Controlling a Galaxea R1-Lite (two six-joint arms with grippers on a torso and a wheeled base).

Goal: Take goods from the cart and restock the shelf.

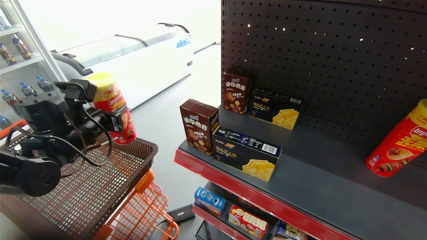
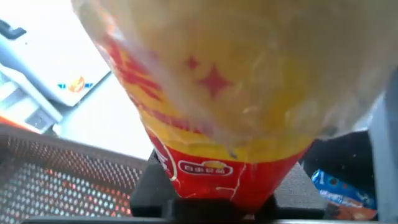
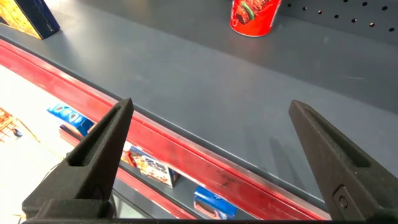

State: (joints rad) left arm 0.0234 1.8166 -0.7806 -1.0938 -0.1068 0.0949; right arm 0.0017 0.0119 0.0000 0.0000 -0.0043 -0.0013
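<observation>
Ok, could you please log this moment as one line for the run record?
left pincer: shut on chips can, at cart basket | right pincer: open, over shelf front | other can: tilted against pegboard

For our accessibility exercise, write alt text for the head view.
The left gripper holds a red and yellow chip can above the brown cart basket. To the right, a dark shelf carries two brown boxes, two dark blue boxes and a second chip can.

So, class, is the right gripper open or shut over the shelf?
Open. In the right wrist view the right gripper has its fingers wide apart, with bare shelf showing between them.
</observation>
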